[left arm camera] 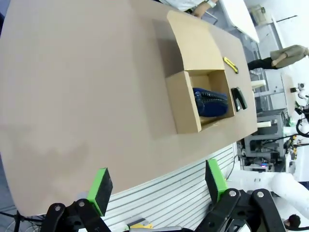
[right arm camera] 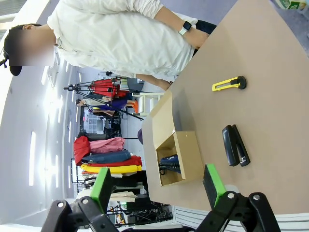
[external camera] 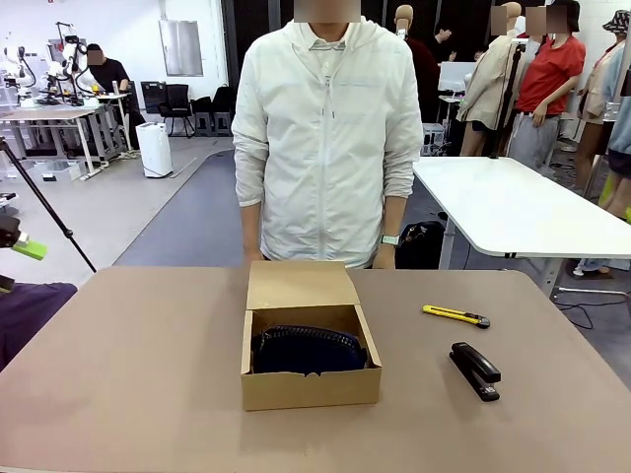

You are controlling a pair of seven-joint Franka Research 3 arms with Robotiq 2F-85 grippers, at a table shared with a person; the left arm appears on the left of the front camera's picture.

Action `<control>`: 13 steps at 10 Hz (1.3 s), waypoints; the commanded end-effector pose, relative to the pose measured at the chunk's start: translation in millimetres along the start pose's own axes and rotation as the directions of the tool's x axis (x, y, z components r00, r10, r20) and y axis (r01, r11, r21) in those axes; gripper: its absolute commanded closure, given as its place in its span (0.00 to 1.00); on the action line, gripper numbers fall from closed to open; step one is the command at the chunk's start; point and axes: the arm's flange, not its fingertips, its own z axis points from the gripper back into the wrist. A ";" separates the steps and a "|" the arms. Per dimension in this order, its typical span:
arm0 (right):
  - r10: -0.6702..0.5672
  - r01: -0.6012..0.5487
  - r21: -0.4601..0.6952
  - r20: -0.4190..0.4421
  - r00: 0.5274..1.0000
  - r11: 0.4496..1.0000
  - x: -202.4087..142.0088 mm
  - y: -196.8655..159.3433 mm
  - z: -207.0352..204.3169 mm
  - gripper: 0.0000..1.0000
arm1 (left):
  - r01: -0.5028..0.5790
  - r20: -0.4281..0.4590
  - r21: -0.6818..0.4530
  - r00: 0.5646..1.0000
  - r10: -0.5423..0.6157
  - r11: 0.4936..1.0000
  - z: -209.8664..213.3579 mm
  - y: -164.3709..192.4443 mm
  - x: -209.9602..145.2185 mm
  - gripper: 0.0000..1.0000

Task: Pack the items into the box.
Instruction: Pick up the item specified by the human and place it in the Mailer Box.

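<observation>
You see the pouch (external camera: 308, 350) in the open box (external camera: 311, 386), middle of the bench (external camera: 138, 374); the stapler (external camera: 475, 371) lies toward the right edge. Left tool (left arm camera: 157, 176) and right tool (right arm camera: 157, 179) gape, empty.

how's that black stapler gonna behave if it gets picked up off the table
The stapler lies flat and long on the table, so it likely won't roll or tip. It looks rigid, probably dense for its size. Its smooth black shell may slip, and its upper half could lift if grabbed alone.
</observation>
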 end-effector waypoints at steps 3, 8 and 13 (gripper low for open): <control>0.000 0.000 0.025 0.004 1.000 1.000 0.5 2.7 0.4 0.00 | -0.009 -0.004 -0.002 1.000 0.009 1.000 4.6 3.0 2.0 0.00; 0.000 0.000 0.025 0.004 1.000 1.000 0.5 2.7 0.4 0.00 | -0.009 -0.004 -0.002 1.000 0.009 1.000 4.6 3.0 2.0 0.00; 0.000 0.000 0.025 0.004 1.000 1.000 0.5 2.7 0.4 0.00 | -0.009 -0.004 -0.002 1.000 0.009 1.000 4.6 3.0 2.0 0.00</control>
